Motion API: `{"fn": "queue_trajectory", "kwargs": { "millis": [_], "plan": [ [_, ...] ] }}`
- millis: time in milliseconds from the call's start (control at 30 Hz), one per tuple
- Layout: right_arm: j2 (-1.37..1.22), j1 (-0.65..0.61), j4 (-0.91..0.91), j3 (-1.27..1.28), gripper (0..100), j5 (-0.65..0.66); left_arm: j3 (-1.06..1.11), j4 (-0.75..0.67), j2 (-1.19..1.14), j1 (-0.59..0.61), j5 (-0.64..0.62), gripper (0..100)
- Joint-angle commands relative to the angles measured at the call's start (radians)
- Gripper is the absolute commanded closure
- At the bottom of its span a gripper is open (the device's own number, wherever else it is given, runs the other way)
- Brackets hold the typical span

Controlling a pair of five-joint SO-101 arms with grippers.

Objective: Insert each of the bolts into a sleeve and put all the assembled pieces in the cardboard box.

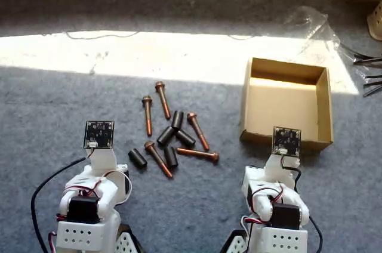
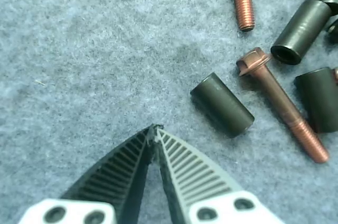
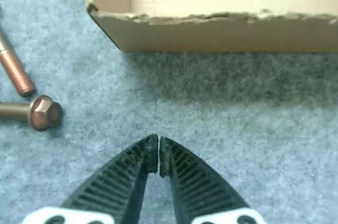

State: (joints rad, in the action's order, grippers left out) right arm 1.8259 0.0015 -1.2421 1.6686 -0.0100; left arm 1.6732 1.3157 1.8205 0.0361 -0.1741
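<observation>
Several copper bolts (image 1: 197, 154) and several black sleeves (image 1: 165, 136) lie loose on the grey carpet at the middle of the high view. None of the bolts sits in a sleeve. The open cardboard box (image 1: 286, 102) stands right of them, nothing inside it. My left gripper (image 2: 155, 131) is shut and hovers over bare carpet a little short of one sleeve (image 2: 222, 104) and a bolt (image 2: 282, 105). My right gripper (image 3: 158, 142) is shut too, just in front of the box's near wall (image 3: 222, 31), with a bolt head (image 3: 45, 112) off to its side.
A clear plastic bag (image 1: 313, 23) and some dark tools (image 1: 367, 74) lie at the back right past the box. A sunlit strip crosses the carpet behind the bolts. Both arm bases (image 1: 89, 217) stand at the front edge.
</observation>
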Motion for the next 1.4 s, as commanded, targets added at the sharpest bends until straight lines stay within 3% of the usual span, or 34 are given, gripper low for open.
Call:
{"fn": "queue_trajectory", "kwargs": {
  "millis": [0,400,533,667,900,1067,1367],
  "plan": [
    [0.01,0.01,-0.005,0.116,99.3,-0.006,0.022,0.003,0.001,-0.021,-0.005,99],
    [0.012,0.01,0.058,0.116,99.3,-0.005,0.022,0.002,0.001,-0.024,-0.006,99],
    [0.012,0.013,0.113,0.113,99.3,-0.005,0.019,-0.012,0.001,0.041,-0.002,99],
    [0.012,0.013,0.113,0.042,98.9,-0.002,-0.01,-0.141,0.001,0.142,-0.002,99],
    [0.012,0.013,0.114,-0.041,98.9,0.315,-0.117,-0.269,0.001,0.28,0.008,99],
    [0.012,0.015,0.185,-0.041,98.8,0.446,-0.182,-0.269,0.001,0.274,0.321,99],
    [0.007,0.042,0.134,-0.199,98.8,0.485,-0.289,-0.201,0.001,0.275,0.477,99]
  ]
}}
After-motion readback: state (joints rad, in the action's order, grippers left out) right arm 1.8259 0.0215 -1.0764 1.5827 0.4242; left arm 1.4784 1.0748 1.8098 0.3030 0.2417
